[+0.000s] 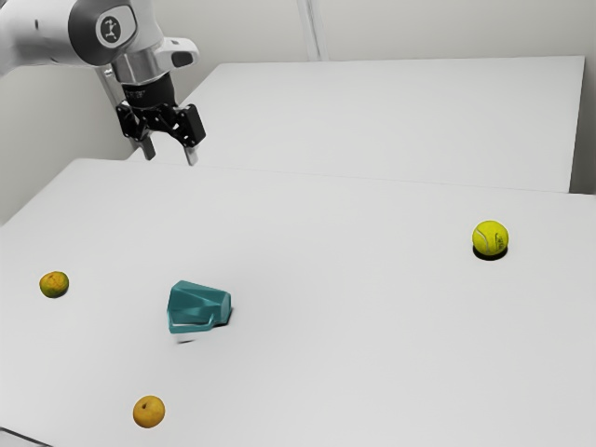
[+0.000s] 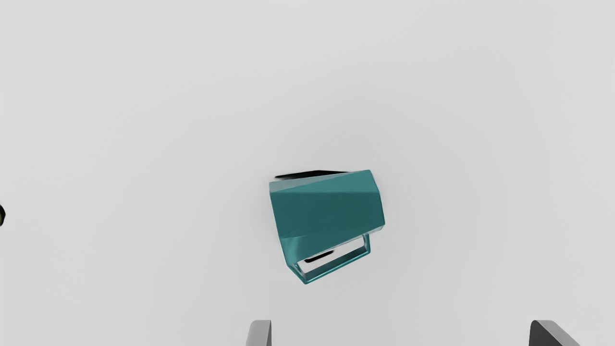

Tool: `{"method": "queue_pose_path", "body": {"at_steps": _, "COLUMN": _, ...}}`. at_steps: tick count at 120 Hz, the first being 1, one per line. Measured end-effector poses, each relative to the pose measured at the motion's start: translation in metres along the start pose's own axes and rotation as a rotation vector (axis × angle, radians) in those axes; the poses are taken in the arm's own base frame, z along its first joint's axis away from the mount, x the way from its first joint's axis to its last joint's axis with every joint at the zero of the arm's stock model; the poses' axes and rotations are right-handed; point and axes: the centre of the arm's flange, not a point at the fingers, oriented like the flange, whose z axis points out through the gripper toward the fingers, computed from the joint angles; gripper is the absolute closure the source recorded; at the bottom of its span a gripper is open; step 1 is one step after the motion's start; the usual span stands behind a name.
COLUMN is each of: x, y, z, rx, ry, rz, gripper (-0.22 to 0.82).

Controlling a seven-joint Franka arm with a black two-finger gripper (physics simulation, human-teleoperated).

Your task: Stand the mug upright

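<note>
White table point(image 1: 372, 326), spread fingers point(image 1: 192, 156) downward high above, mug point(image 1: 196, 305) on its side

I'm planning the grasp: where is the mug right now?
The mug lies on its side toward the exterior view's left, nearer the two fruits than the tennis ball.

- Place: plain indoor room, simulator render; exact type unclear, looked closest to a robot test area.
- Pale gray wall point(image 1: 47, 130) stood at the exterior view's left; narrow vertical strip point(image 1: 313, 30) ran down the back.
- Broad white tabletop point(image 1: 372, 326) in front, flat white surface point(image 1: 400, 116) beyond.
- Franka arm point(image 1: 35, 35) reached in above.
- Tennis ball point(image 1: 490, 237), teal mug point(image 1: 197, 307), mandarin point(image 1: 54, 285) and yellow-orange fruit point(image 1: 148, 412) sat well apart, like test props.
</note>
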Motion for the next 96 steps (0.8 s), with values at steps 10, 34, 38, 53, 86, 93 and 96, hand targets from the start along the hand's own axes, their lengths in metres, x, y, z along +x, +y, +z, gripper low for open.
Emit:
{"method": "queue_pose_path", "body": {"at_steps": 10, "x": 0.0, "y": -0.001, "z": 0.0, "rx": 0.002, "ry": -0.001, "rz": -0.002, "gripper": 0.02}}
{"method": "queue_pose_path", "body": {"at_steps": 34, "x": -0.012, "y": -0.001, "z": -0.002, "rx": 0.009, "ry": 0.001, "rz": -0.005, "gripper": 0.02}}
{"method": "queue_pose_path", "body": {"at_steps": 38, "x": -0.014, "y": -0.001, "z": -0.001, "rx": 0.01, "ry": -0.002, "rz": -0.005, "gripper": 0.02}}
{"method": "queue_pose_path", "body": {"at_steps": 53, "x": -0.023, "y": -0.003, "z": 0.007, "rx": 0.008, "ry": -0.022, "rz": -0.009, "gripper": 0.02}}
{"method": "queue_pose_path", "body": {"at_steps": 86, "x": -0.033, "y": -0.073, "z": 0.043, "rx": -0.052, "ry": -0.057, "rz": -0.125, "gripper": 0.02}}
{"method": "queue_pose_path", "body": {"at_steps": 93, "x": -0.036, "y": -0.088, "z": 0.054, "rx": -0.084, "ry": -0.063, "rz": -0.149, "gripper": 0.02}}
{"method": "queue_pose_path", "body": {"at_steps": 96, "x": -0.037, "y": -0.095, "z": 0.059, "rx": -0.098, "ry": -0.065, "rz": -0.159, "gripper": 0.02}}
